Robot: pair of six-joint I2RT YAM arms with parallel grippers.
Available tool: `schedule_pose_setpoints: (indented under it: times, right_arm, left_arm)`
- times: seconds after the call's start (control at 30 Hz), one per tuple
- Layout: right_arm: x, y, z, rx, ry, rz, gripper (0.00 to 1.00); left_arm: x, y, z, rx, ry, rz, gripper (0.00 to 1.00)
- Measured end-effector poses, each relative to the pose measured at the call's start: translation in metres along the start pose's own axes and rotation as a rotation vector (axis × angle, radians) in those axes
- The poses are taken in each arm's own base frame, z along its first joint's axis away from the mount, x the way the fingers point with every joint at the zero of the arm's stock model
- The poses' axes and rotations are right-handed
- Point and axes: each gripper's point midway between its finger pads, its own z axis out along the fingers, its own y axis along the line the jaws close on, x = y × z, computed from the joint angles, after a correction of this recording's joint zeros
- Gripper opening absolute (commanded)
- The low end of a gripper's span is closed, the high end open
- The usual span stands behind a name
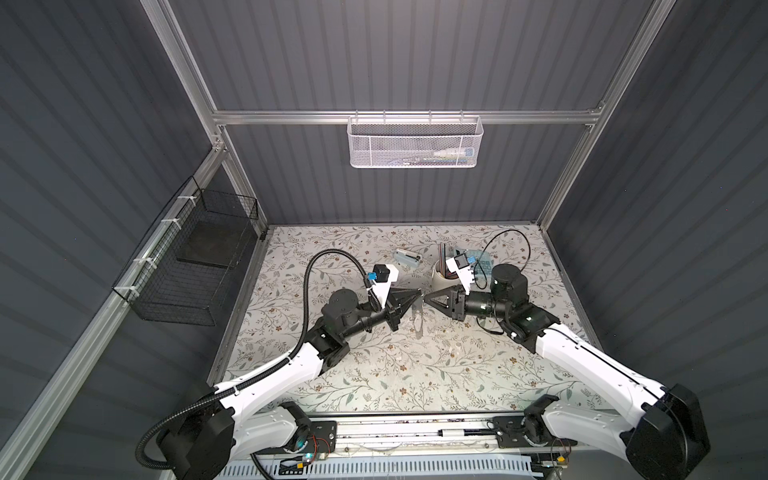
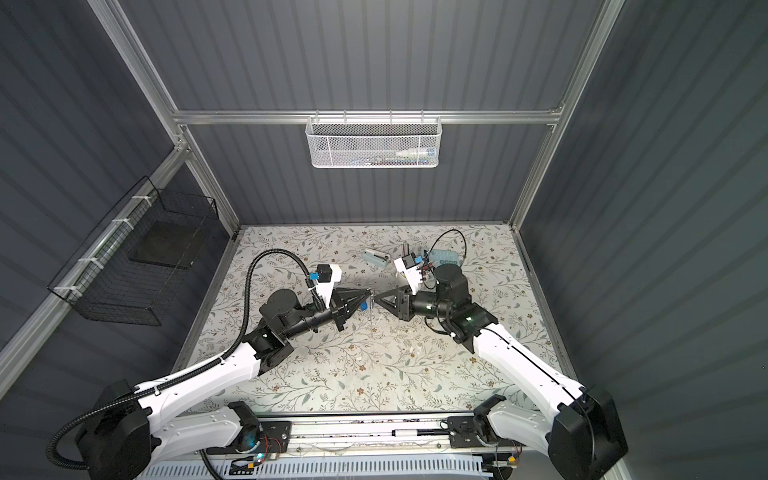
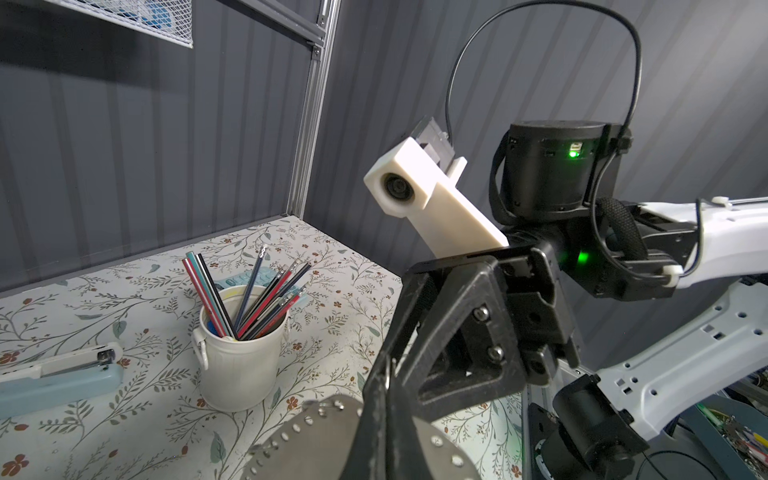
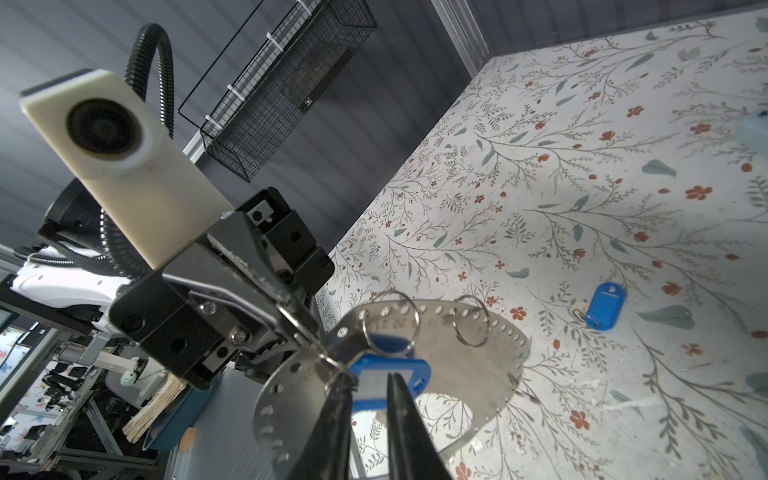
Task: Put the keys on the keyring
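Over the middle of the table [image 4: 582, 187] the two grippers meet tip to tip. The left gripper [image 4: 309, 332] is pinched tight on the rim of the keyring [image 4: 478, 365] and holds that flat, perforated loop tilted, clear of the surface.

The first key [image 4: 417, 372] hangs from the keyring's rim by a split ring [image 4: 364, 330], just beside the left gripper's tips. The right gripper [image 4: 368, 380] has its dark fingers [image 4: 332, 424] parted a little. The key's blue tag shows in the gap right at their tips, though I cannot tell whether they touch it.

The second key [image 4: 604, 305] lies flat on the table, well apart from both grippers.
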Motion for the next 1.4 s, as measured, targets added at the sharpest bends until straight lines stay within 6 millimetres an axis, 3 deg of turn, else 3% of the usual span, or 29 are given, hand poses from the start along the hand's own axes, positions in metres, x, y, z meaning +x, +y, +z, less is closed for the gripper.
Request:
schedule_pose_setpoints:
  times: [0.37,0.63,0.77,1.17,1.4]
  right_arm:
    - [-0.007,0.006,-0.012,0.002,-0.040,-0.024,0.07]
    - [-0.012,0.004,-0.019,0.017,-0.067,-0.037,0.30]
    - [-0.017,0.000,-0.023,0.032,-0.087,-0.038,0.36]
    - [-0.022,0.006,-0.020,-0.017,-0.094,-0.049,0.34]
    - [-0.022,0.008,-0.018,-0.043,-0.086,-0.038,0.27]
  left_arm:
    - [0.003,0.003,0.005,0.000,-0.006,-0.016,0.00]
    - [0.004,0.001,0.006,0.014,-0.002,-0.023,0.00]
    - [0.011,0.002,0.009,0.024,0.018,-0.031,0.00]
    - [0.011,-0.004,0.010,0.065,0.026,-0.052,0.00]
    - [0.011,-0.006,0.010,0.074,0.024,-0.051,0.00]
